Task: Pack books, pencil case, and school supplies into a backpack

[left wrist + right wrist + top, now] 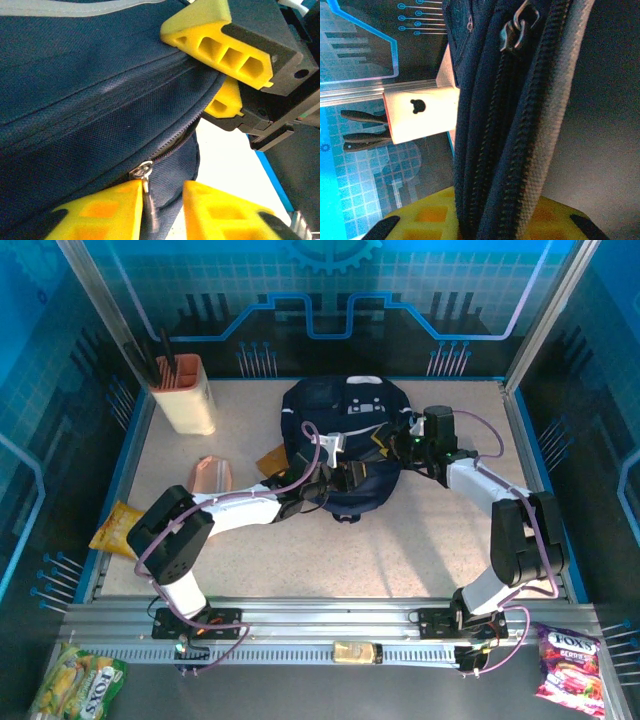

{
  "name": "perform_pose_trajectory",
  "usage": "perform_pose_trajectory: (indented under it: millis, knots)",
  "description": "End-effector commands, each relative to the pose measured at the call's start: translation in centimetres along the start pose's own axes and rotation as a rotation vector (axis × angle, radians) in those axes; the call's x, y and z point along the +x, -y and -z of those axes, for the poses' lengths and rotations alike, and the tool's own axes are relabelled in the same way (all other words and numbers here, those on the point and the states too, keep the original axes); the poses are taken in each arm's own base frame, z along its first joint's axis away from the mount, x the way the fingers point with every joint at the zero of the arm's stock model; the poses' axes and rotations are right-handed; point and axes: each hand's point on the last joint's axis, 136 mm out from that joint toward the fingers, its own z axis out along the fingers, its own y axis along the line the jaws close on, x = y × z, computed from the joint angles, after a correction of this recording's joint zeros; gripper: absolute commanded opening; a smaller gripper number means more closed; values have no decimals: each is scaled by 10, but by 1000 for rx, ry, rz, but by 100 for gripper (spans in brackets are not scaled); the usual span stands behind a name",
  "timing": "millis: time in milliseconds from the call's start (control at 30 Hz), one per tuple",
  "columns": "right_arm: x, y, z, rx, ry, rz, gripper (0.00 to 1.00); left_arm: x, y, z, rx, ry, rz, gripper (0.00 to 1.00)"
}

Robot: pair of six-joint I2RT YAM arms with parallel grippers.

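1 backpack (pixel 345 425), navy, lies on the bench (pixel 400 550) between the 2 grippers. The left gripper (pixel 335 480) is over the middle of its near half. In the left wrist view its yellow fingers (pixel 100 210) sit a little apart, with 1 silver zipper pull (pixel 146 175) and a fold of navy fabric in the gap. The pull lies against one finger; cannot tell if it is pinched. The right gripper (pixel 402 440) is at the backpack's right edge, clamped on the fabric, with its 2 yellow fingers either side of the zipped seam. The right wrist view shows 2 dark sliders (pixel 517 27) on the zip tracks above that gripper. 1 cream holder (pixel 185 395) stands far left of and beyond the left gripper, with dark sticks in it and 1 black bear face printed on it, no text. 1 pink pouch (pixel 212 475) and 1 yellow snack bag (pixel 118 530) lie left of the left gripper. 1 tan flat thing (pixel 273 458) is just left of it against the backpack; can't tell what. There are 2 candy bags off the bench in front: the green bag (pixel 85 680) reads "SNACK", the red bag (pixel 570 665) "FOX'S BERRIES".
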Motion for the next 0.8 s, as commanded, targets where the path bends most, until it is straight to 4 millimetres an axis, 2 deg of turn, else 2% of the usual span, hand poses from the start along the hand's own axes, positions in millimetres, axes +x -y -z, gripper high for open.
perform_pose_trajectory:
  millis: [0, 233, 367, 500, 767]
  knots:
    - [18, -20, -1, -74, -66, 39, 21, -12, -4, 4, -50, 38, 6, 34]
    - [18, -22, 0, -77, -64, 42, 21, -4, -14, -1, -96, 4, 42, 37]
    - [18, -22, 0, -77, -63, 42, 20, -3, -12, -3, -91, -11, 36, 31]
    - [18, -22, 0, -78, -63, 41, 20, 3, -21, -6, -136, -38, 47, 25]
    - [17, -24, 1, -80, -58, 43, 19, 12, -27, -6, -165, -74, 41, 23]
